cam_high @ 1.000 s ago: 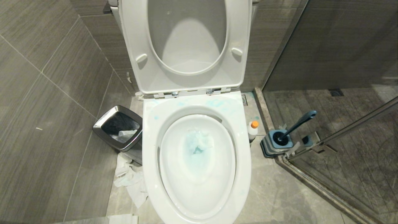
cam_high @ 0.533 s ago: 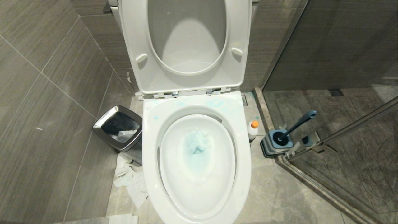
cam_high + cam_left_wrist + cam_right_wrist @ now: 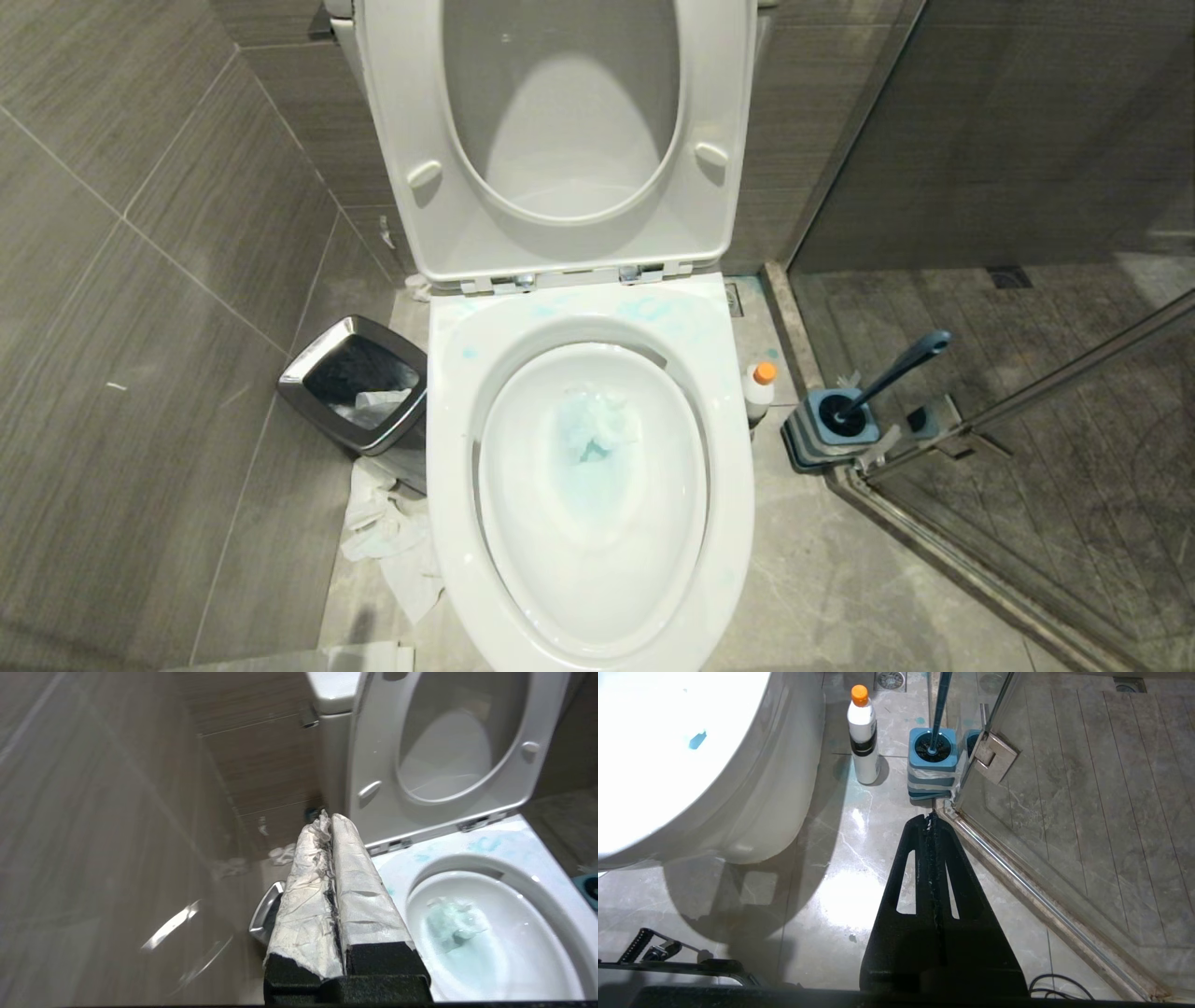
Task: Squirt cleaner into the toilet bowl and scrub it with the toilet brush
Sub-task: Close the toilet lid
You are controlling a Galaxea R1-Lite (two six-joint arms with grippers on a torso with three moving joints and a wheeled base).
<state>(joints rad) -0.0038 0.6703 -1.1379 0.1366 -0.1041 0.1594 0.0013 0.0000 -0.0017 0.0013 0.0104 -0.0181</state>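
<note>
Right wrist view, cleaner (image 3: 862, 732) orange cap, dark band, no readable writing

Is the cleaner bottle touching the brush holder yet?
Apart. The right wrist view shows bare floor tile between the cleaner bottle and the brush holder.

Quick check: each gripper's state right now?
Left gripper: shut, holding nothing, raised beside the toilet bowl.
Right gripper: shut, holding nothing, above the floor.

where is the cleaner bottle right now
The small white plastic cleaner bottle with an orange cap stands on the floor at the head view's right, between the white ceramic toilet bowl and the grey-blue square brush holder.
</note>
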